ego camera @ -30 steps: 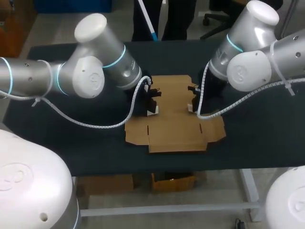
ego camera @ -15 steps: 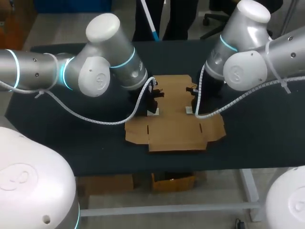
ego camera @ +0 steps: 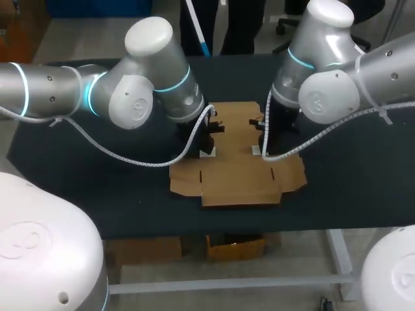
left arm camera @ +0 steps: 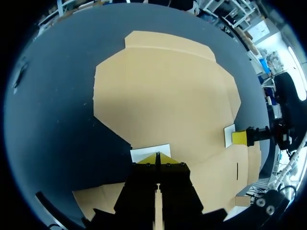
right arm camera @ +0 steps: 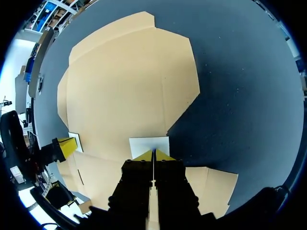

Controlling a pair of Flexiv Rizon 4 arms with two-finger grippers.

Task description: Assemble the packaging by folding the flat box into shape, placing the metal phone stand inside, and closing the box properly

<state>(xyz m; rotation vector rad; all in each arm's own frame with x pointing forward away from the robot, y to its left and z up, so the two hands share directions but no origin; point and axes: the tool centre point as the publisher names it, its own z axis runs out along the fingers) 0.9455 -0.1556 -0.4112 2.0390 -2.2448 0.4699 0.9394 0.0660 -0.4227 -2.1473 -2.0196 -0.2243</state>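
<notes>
Soft, even light falls from above on the box (ego camera: 237, 172), which stands out bright against the dark table (ego camera: 350, 175). Pale sheen lies on the left arm (ego camera: 139, 97) and right arm (ego camera: 324, 84) flanking the box, and shadows beside it are faint.

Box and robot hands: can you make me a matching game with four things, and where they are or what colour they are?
Things:
1. box
2. table
3. left gripper
4. right gripper

Matches:
A. shut, tips down at the box's left side
B. brown, lying flat
C. shut, tips down at the box's right side
D. dark, under the box

Pairs: 1-B, 2-D, 3-A, 4-C
</notes>
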